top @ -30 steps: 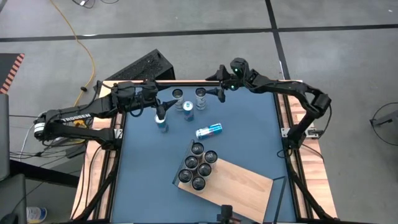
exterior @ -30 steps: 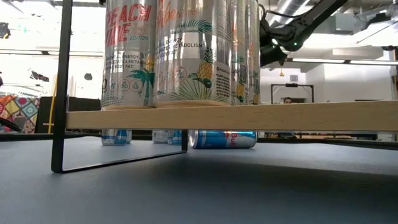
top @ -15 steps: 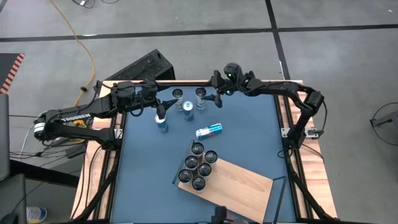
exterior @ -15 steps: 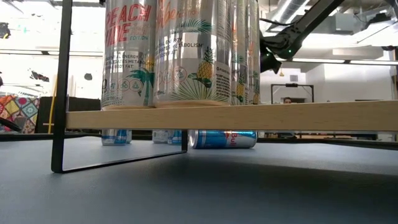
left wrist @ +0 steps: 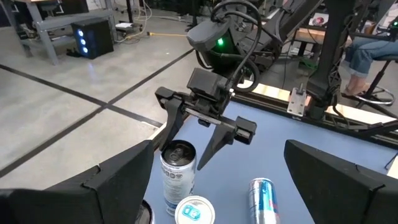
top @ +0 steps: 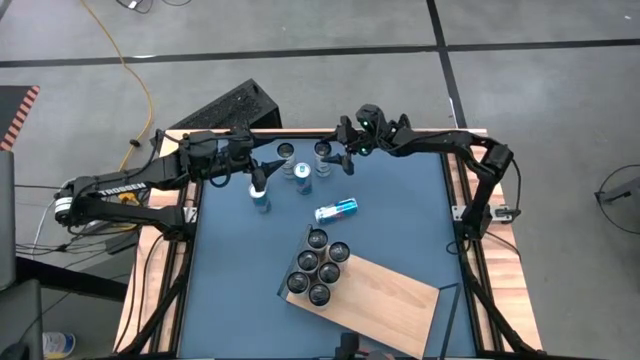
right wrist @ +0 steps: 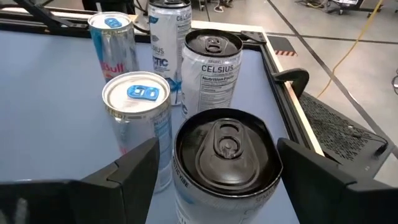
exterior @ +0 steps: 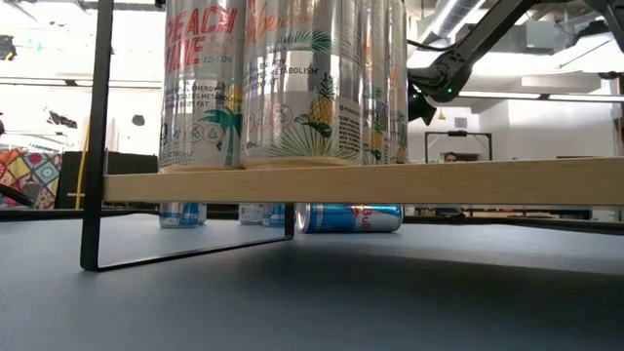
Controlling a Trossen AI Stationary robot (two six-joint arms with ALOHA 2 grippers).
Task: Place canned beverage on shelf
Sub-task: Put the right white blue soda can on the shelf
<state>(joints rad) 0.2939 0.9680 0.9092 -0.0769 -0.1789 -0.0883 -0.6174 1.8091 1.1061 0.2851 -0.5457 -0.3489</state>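
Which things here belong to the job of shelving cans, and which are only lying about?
Job: shelf, six cans on it, standing cans, lying can, right pincer.
Lying about: yellow cable, black box on floor.

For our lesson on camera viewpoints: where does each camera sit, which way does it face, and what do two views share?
High view: overhead, looking down; both arms, light-wood shelf.
Low view: table height, under the shelf; one arm above.
Left wrist view: faces the open right hand straddling a black-topped silver can.
Right wrist view: looks down on that can between its own fingers.
Shared: the lying blue can in high and low views.
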